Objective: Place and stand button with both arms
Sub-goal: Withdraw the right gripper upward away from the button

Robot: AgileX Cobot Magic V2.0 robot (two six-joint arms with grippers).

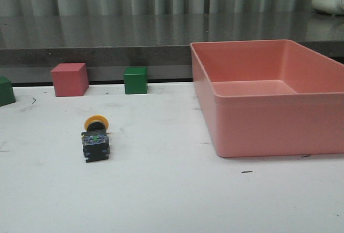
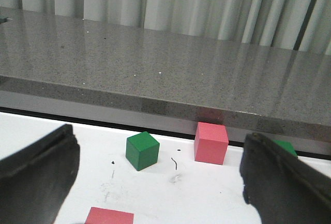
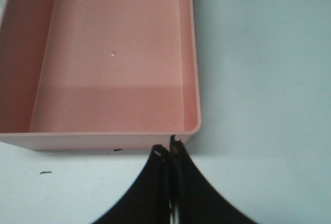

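The button (image 1: 95, 136) lies on its side on the white table, left of centre in the front view. Its yellow cap (image 1: 97, 120) points away and its black base with the clear bottom faces the camera. It does not show in either wrist view. Neither arm shows in the front view. My left gripper (image 2: 160, 182) is open and empty, with its fingers (image 2: 39, 172) wide apart above the table's front left. My right gripper (image 3: 169, 151) is shut and empty, just outside a corner of the pink bin (image 3: 189, 79).
A large empty pink bin (image 1: 269, 131) takes up the right side. A pink cube (image 1: 70, 79) and two green cubes (image 1: 135, 80) (image 1: 5, 91) stand along the back edge, below a grey stone ledge (image 1: 107, 34). The left wrist view shows a green cube (image 2: 142, 150), a pink cube (image 2: 211, 142) and another pink block (image 2: 109, 216).
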